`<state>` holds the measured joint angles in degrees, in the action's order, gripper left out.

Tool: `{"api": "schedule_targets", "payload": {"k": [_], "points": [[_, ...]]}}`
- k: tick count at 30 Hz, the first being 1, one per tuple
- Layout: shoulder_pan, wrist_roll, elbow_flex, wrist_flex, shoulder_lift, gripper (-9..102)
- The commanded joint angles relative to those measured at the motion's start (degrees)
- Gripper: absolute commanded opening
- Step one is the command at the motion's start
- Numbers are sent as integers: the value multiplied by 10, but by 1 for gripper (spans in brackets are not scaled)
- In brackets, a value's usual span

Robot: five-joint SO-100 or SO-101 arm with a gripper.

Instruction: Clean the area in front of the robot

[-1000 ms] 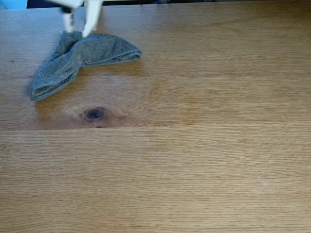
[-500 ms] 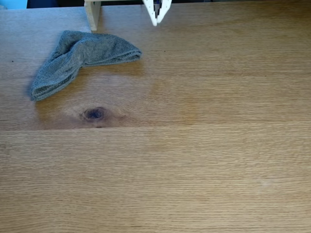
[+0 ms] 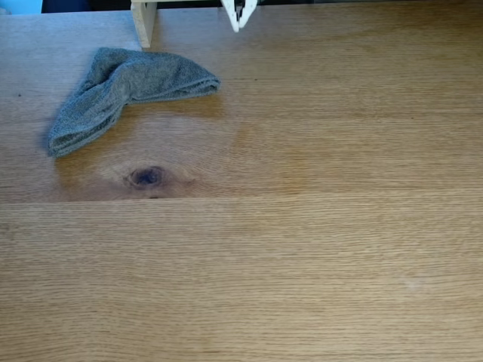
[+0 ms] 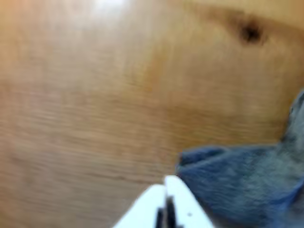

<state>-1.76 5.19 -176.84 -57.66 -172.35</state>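
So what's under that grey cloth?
The grey cloth lies crumpled straight on the wooden tabletop. Bare oak surrounds it; whatever sits beneath its folds is covered, so I cannot tell.

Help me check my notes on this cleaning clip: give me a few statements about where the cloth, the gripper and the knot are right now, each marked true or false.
1. The grey cloth lies crumpled on the tabletop, apart from the gripper. True.
2. The gripper is clamped on the cloth. False: in the fixed view its tips hang at the top edge, to the right of the cloth, holding nothing.
3. The dark knot lies below the cloth in the fixed view. True.
4. The cloth covers the knot. False: bare wood separates them.
5. A pale wooden post stands at the top edge, left of the gripper in the fixed view. True.
6. The gripper's jaws are spread wide. False: in the wrist view they sit together.
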Motion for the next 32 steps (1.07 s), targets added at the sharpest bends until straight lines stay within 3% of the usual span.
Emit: {"api": "schedule_targets", "payload": {"k": [1, 11, 18, 20, 32], "points": [[-13, 1, -52, -38, -100, 0], [-16, -24, -149, -146, -171, 0], [-16, 3, -156, -149, -171, 0], [-13, 3, -156, -149, -171, 4], [-13, 3, -156, -149, -171, 1]]}}
